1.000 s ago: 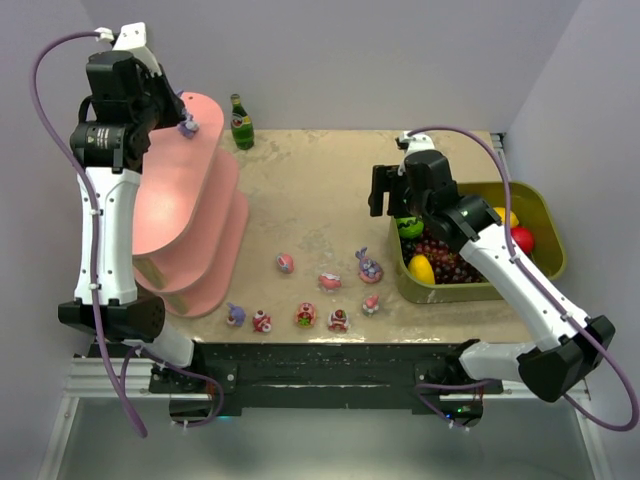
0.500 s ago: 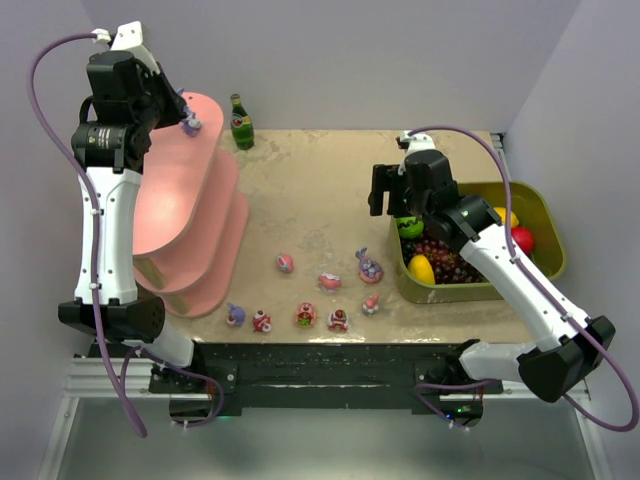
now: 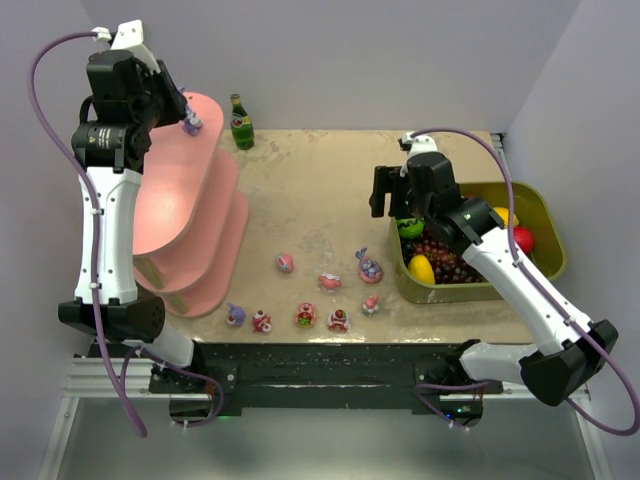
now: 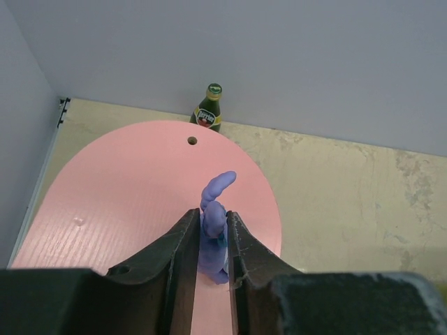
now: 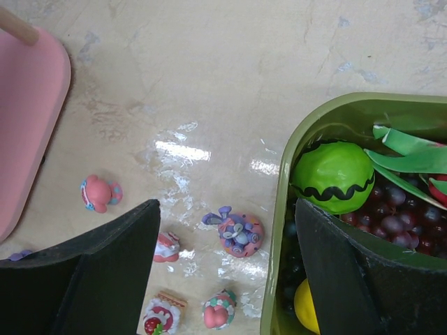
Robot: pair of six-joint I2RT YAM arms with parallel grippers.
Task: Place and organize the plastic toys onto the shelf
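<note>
L gripper [image 4: 211,215] clamped on purple eared toy [image 4: 218,185], over top tier of pink shelf [image 4: 119,188] near its far end. Can't tell if toy touches the tier. R gripper [image 5: 225,209] fingers wide apart, holding nothing, above table [image 3: 320,190] just beside green fruit tub [image 5: 276,230]. Other toys [image 3: 305,316] loose on table near front edge.

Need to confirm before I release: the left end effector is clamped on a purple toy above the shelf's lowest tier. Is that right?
Not quite. The left end effector is clamped on the purple toy, but it is above the top tier of the shelf, not the lowest. The top external view shows this, with the lower tiers stepping out beneath.
</note>
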